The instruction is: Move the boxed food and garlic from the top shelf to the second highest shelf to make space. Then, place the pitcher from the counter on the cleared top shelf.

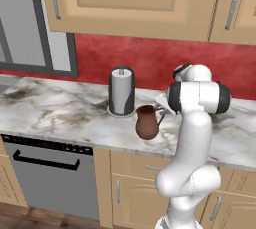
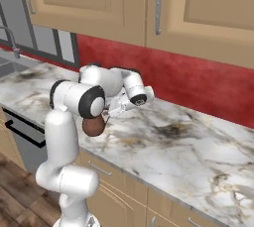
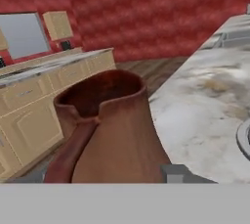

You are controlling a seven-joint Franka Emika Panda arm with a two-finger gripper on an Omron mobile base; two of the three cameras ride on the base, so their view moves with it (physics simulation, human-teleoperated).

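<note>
We're on the last leg, by the look of it: the marbled stone worktop (image 1: 60,110), smooth and veined, carries the white-and-silver cylinder (image 1: 121,92), and just beside it stands the glazed brown pitcher (image 1: 147,122), round-bellied, flared rim. The jaws (image 3: 110,174) flank it up close; closed or not, I cannot tell. Lifting and shelving remain

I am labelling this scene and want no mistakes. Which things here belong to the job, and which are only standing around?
Belong to the job:
- pitcher, upright
- counter, which it stands on
- gripper, close up to the pitcher

Only standing around:
- white-and-silver cylinder behind the pitcher
- dishwasher under the counter
- sink faucet
</note>
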